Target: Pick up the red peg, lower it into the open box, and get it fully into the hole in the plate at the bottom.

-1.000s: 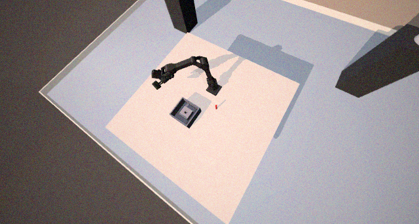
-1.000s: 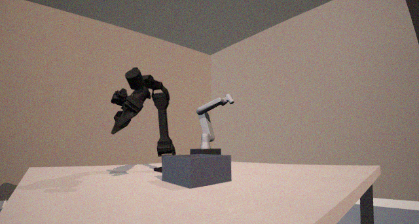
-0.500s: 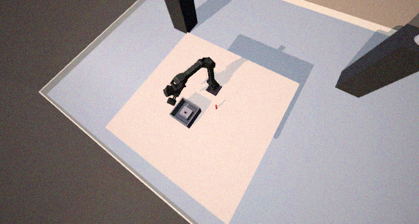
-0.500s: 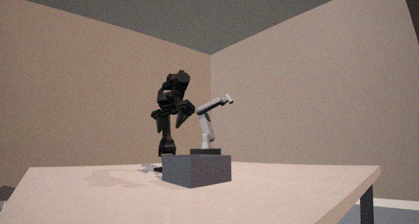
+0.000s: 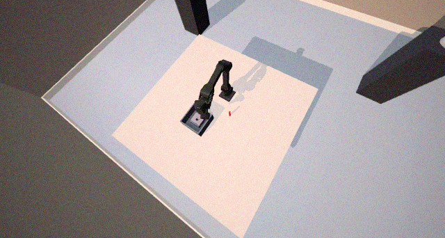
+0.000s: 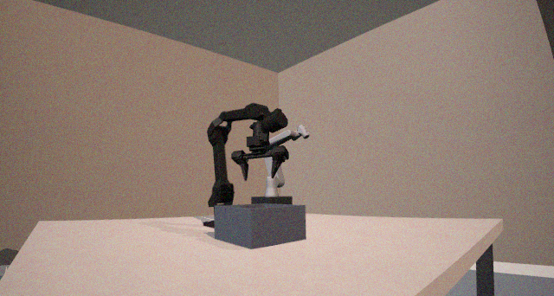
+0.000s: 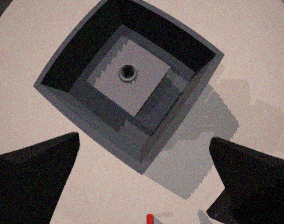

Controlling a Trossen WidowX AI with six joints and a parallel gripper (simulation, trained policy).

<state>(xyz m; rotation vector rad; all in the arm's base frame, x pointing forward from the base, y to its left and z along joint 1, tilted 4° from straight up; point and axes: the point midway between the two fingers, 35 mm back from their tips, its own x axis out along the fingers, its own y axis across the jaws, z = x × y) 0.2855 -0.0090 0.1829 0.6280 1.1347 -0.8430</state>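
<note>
The red peg [image 5: 229, 113] [image 7: 150, 219] is located on the desk [image 5: 243, 161] [image 6: 130, 261] [image 7: 18, 125], outside the open box [image 5: 190, 127] [image 6: 277, 222] [image 7: 100, 127] and apart from it, to its right in the top view. Only one end of the peg is shown at the lower border of the wrist view; whether it is upright cannot be confirmed. No peg is seen in the exterior view.

The box is seated on the desk with its open side up. At its bottom, a pale square plate [image 5: 199, 122] [image 7: 143, 95] is fitted, and a round, dark hole [image 5: 197, 119] [image 7: 128, 73] is exposed in it.

The fingers [image 6: 274, 168] are spread almost to their full width, and nothing is gripped between them. They are pointed downward and held above the box, with their tips clear of its rim in the exterior view. In the wrist view, the peg end is seen between and below them.

The black arm [image 5: 216, 74] [image 6: 221, 162] is mounted on a dark base plate [image 5: 228, 99], on the far side of the peg in the top view. In the exterior view, a white arm [image 6: 271, 185] is positioned farther back, partly covered by the black arm.
</note>
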